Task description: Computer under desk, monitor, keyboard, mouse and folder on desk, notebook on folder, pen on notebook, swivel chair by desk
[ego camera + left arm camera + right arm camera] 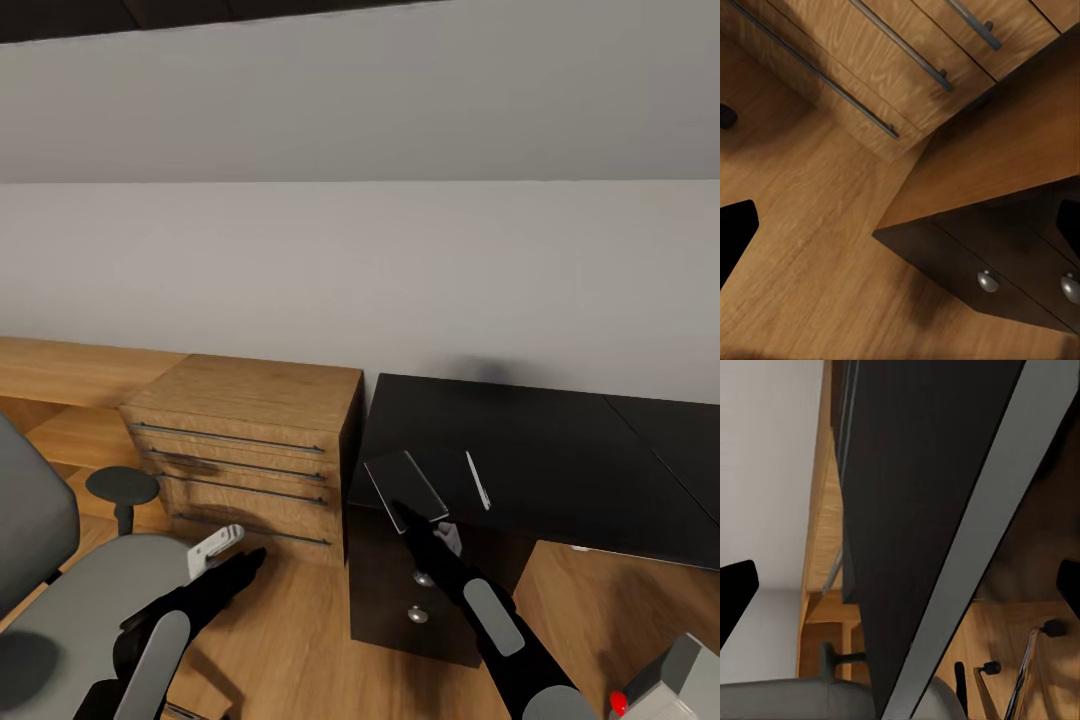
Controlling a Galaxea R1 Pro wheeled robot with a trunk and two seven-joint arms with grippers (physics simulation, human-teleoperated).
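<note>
The black-topped desk [560, 450] fills the right half of the head view. A thin dark flat notebook [405, 485] with a pale edge sits at the desk's front left corner, slightly past the edge. My right gripper [402, 515] reaches up to its near end. In the right wrist view the notebook [945, 510] runs edge-on between the wide-apart fingers [735, 600], so the gripper is open around it. The white pen [478, 480] lies on the desk just right of the notebook. The grey swivel chair [70, 600] is at the lower left, and my left gripper [248, 562] hangs open beside its seat. The computer [680, 675] stands on the floor at the lower right.
A low light-wood cabinet [250, 440] with long handles stands against the wall left of the desk. The desk's black drawer unit [420, 600] with round knobs is right in front of me, between my arms. Wood floor [290, 640] lies between chair and drawers.
</note>
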